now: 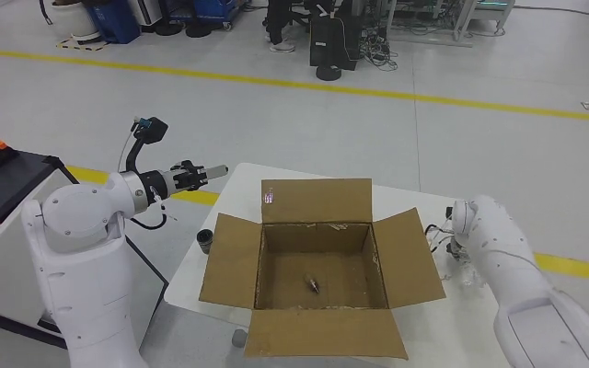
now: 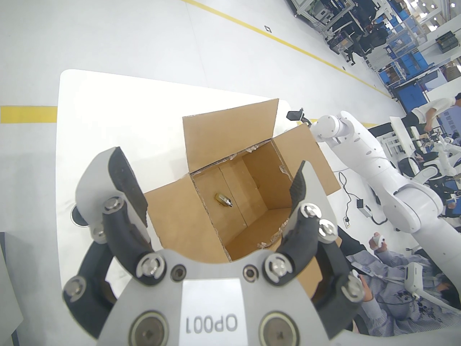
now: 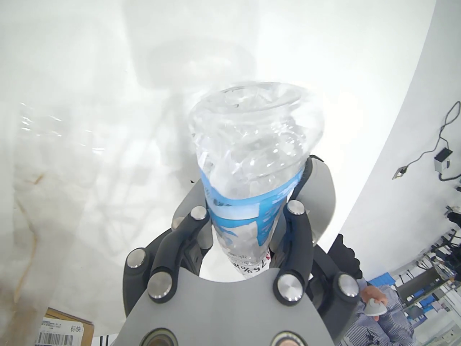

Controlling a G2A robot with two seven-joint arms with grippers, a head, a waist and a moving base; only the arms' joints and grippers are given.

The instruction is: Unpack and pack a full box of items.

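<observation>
Table [image 1: 247, 182] [image 2: 119, 109], white with rounded corners, lies ahead of and below the left gripper [image 1: 210, 172] [image 2: 210, 167]. That gripper hangs raised off one corner of it and touches nothing. Its jaws are spread wide, with nothing between the dark pads [image 2: 126, 181].

Cardboard box [image 1: 317, 201] [image 2: 230, 131] sits on the table straight ahead of the left gripper, well clear of its fingertips. Mouth up, all four flaps folded back, inner walls bare brown.

Right arm [image 1: 488, 241] [image 2: 363, 152] stands across the box from the left gripper, on the opposite side of the table.

Water bottle [image 3: 252, 127], clear crinkled plastic with a blue label, sits in the right gripper [image 3: 252, 189]. The fingers are clamped on the labelled body from both sides. The broad end points away from the palm toward a white surface beyond. Cannot tell whether that end touches the surface.

Dark cup [image 1: 204, 240] [image 2: 77, 217], small and upright on the table just beside one of the box's outer flaps. It is below the left gripper and off to one side, partly hidden behind one finger in the left wrist view.

Grey piece [image 1: 238, 339], small and round, near the table edge by a box flap corner, farther from the left gripper than the dark cup. Too small to tell what it is.

Small metal item [image 1: 314, 283] [image 2: 223, 200] lies on its side on the box floor, near the middle. It is ahead of and well below the left gripper's open fingers, apart from every wall.
</observation>
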